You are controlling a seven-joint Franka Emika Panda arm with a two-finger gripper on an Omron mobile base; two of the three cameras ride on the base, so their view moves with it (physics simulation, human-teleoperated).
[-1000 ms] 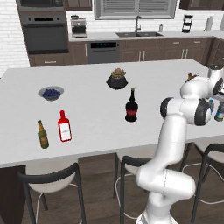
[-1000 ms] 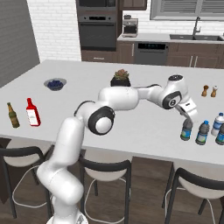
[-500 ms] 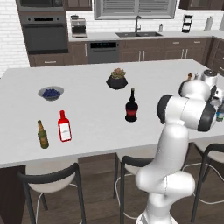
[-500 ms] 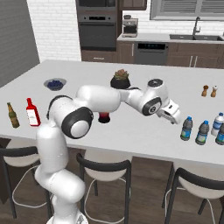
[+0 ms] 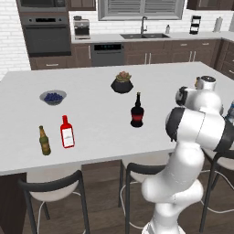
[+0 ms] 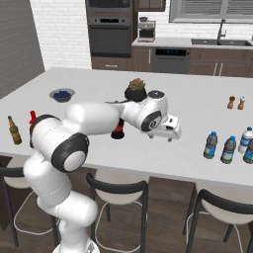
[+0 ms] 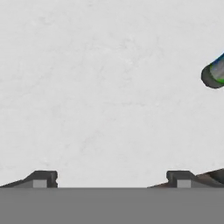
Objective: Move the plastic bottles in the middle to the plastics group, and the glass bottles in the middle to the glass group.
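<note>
White counter, black bottle mid-island, gripper spread wide over bare stone.

The pale, faintly mottled island top lies broad and flat, with open surface around the hand and along the near edge above the dark-framed stools. The jaws stand fully apart and hold nothing; a dark bottle base shows at the right edge of the hand view. The round-bodied black glass bottle with thin neck and red label stands alone in the middle, well apart from both groups. At the far left sit the slim brown beer bottle and the flat red bottle, side by side near the front edge. At the right end the three blue-labelled water bottles stand just beside the clear bluish bottle. A grey bowl and a black plant pot sit further back.
</note>
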